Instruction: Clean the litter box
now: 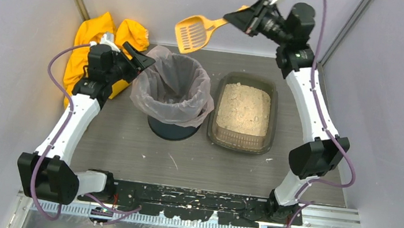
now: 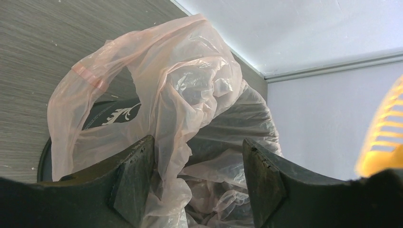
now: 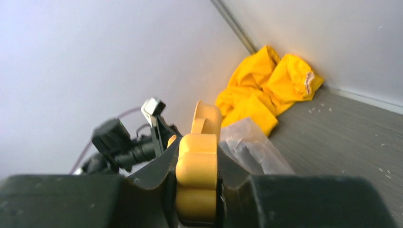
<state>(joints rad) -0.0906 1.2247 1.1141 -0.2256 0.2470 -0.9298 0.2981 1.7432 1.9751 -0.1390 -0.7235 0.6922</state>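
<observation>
Litter box (image 1: pixel 240 144): in the top view I log it on the desk (image 1: pixel 126 139), just right of the bin (image 1: pixel 171 129), beige litter inside. Right gripper (image 1: pixel 240 19) is raised at the back, clamped on the scoop (image 1: pixel 194 33). Left gripper (image 1: pixel 139 60) is at the bin's left rim. Cloth (image 1: pixel 95 43) lies in the far-left corner.
Left wrist: jaws apart, bag (image 2: pixel 180 80) between them.
Right wrist: fingers (image 3: pixel 157 173) pinch the scoop's handle.

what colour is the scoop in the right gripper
Orange-yellow scoop, clearest in the top external view.
</observation>
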